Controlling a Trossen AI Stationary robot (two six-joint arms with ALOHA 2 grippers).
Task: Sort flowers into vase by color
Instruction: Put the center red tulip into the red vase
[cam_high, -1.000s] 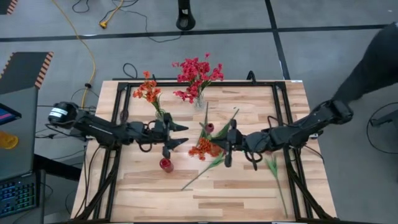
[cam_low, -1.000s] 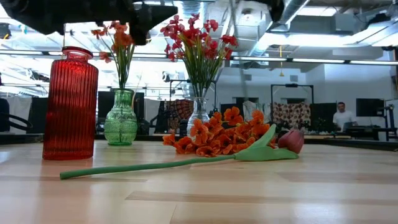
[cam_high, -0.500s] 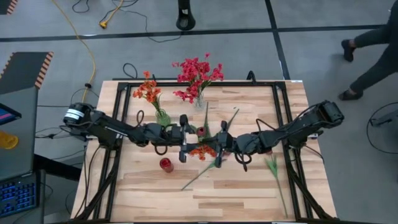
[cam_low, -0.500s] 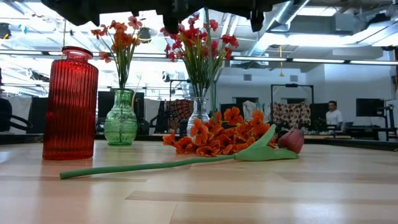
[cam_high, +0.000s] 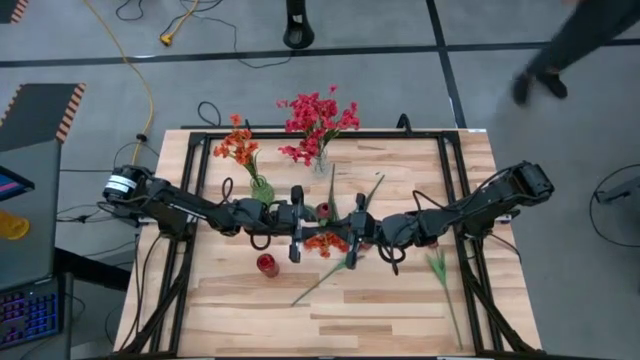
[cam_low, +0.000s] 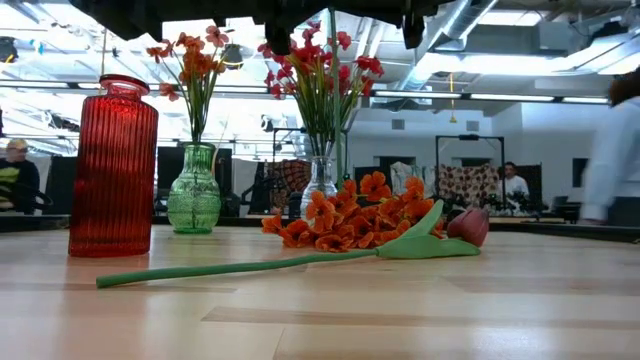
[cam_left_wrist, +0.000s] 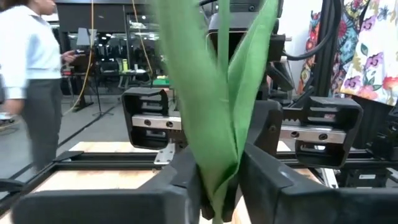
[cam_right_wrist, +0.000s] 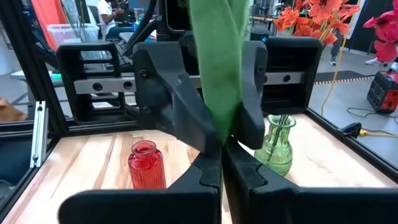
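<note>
A dark red tulip stands upright in the air over the table's middle, bud (cam_high: 322, 210) on top, green leaves (cam_left_wrist: 214, 93) above the fingers, thin stem (cam_low: 333, 120) hanging below. My left gripper (cam_high: 312, 222) and my right gripper (cam_high: 345, 228) meet at it from opposite sides, both shut on it. On the table lie an orange spray (cam_low: 350, 220) and another tulip (cam_low: 468, 226) flat on its stem. A red vase (cam_low: 112, 165) stands without flowers. A green vase (cam_low: 194, 195) holds orange flowers and a clear vase (cam_low: 320, 185) holds pink-red ones. My left gripper pinches the lower part of the tulip's leaves (cam_left_wrist: 219, 171) between its two fingers. The fingers lie level, coming from the table's left, across the upright plant. The tulip is lifted clear of the table. My right gripper pinches the same plant just below, at the foot of the leaf (cam_right_wrist: 222, 130), with its shut fingers (cam_right_wrist: 208, 168). They come level from the table's right, across the stem. The leaves rise above them.
Another green stem with leaves (cam_high: 440, 268) lies at the table's right, and a loose stem (cam_high: 370, 190) lies behind the grippers. A black frame (cam_high: 445, 170) rims the tabletop. A person walks on the floor past the far right corner (cam_high: 560, 50).
My left gripper has gone toward the table's right, up to the tulip, and has shut on its leaves. My right gripper has carried the upright tulip a little toward the table's left, and the hanging stem has shifted with it.
</note>
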